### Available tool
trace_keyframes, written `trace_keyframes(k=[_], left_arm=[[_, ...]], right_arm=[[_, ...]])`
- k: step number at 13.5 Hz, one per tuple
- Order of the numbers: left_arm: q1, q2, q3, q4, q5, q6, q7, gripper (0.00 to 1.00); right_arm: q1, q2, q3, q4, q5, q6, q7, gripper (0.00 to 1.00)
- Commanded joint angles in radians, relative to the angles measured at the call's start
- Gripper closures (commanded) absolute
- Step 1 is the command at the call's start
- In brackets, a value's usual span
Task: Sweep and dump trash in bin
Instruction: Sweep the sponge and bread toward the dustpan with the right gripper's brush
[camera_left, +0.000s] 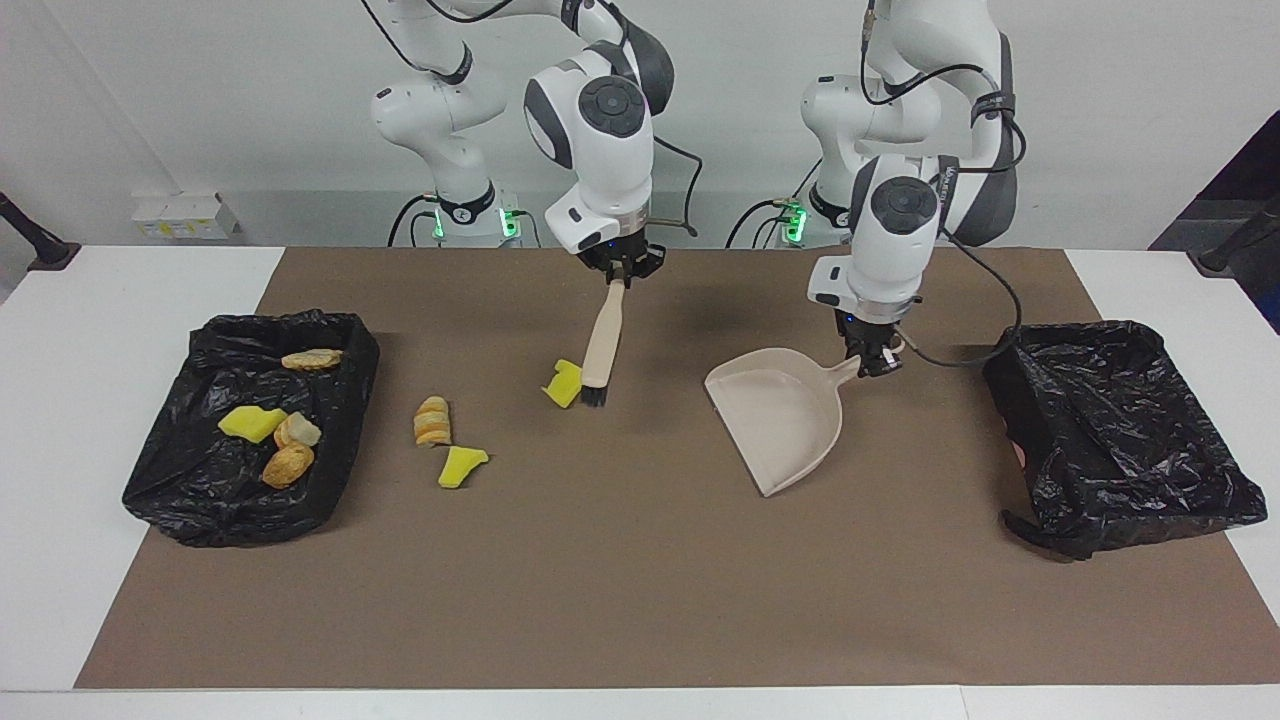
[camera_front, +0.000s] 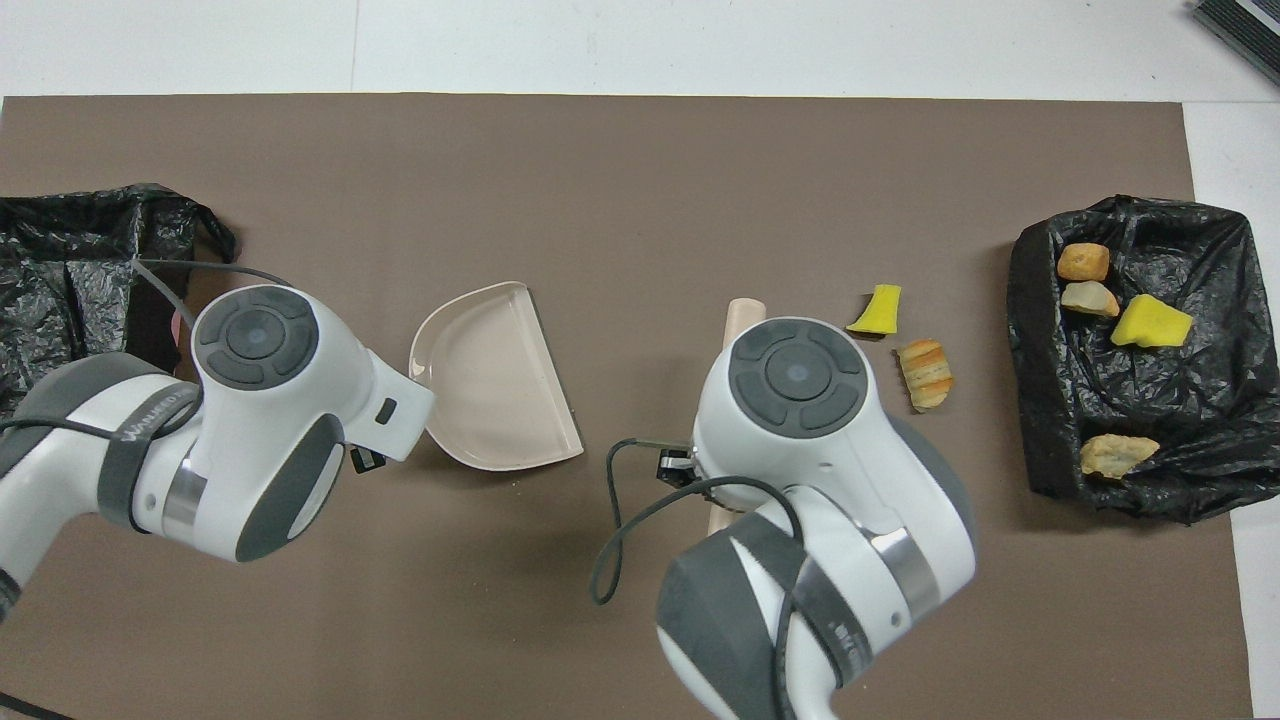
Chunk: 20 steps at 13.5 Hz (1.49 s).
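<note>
Brown matting covers the table, where the right gripper (camera_left: 622, 270), clamped on a brush (camera_left: 600, 345) slanting down beside a yellow scrap (camera_left: 563, 384), may flick it past the dustpan (camera_left: 778, 415), gripped by the left gripper (camera_left: 872, 360), mouth facing toward the brush.

Beige dustpan (camera_left: 785, 420), yellow scraps (camera_left: 461, 466), black bins (camera_left: 250, 425).

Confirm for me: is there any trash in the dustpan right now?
No. The dustpan is bare inside, and the loose trash lies on the mat toward the right arm's end of the table.
</note>
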Motion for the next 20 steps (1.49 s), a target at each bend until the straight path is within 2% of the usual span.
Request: trace_keyframes(k=[1,4,6,10,12,17,20], left_arm=[[-0.051,-0.061,0.015,-0.064,-0.009,0.023,-0.062,1.00],[-0.111,-0.061,0.015,-0.069,-0.011,0.051,-0.209,1.00],[-0.111,-0.064,0.015,-0.075,-0.026,0.051,-0.213,1.00],[-0.115,-0.059,0.015,-0.087,-0.029,0.069,-0.220,1.00],[-0.115,-0.058,0.015,-0.087,-0.029,0.067,-0.227,1.00],[-0.138,-0.061,0.014,-0.092,-0.032,0.074,-0.246,1.00],[-0.146,-0.047,0.014,-0.092,-0.039,0.089,-0.282,1.00]], right_arm=[[-0.130,-0.008,0.012,-0.054,-0.086,-0.016,-0.207,1.00],[-0.254,-0.011,0.012,-0.091,-0.200,-0.017,-0.426,1.00],[-0.345,-0.023,0.012,-0.126,-0.281,-0.023,-0.584,1.00],[-0.518,-0.022,0.014,-0.168,-0.375,0.061,-0.847,1.00],[-0.538,-0.014,0.017,-0.192,-0.395,0.094,-0.882,1.00],[-0.494,0.026,0.020,-0.237,-0.374,0.168,-0.869,1.00],[-0.430,0.030,0.020,-0.236,-0.282,0.170,-0.811,1.00]])
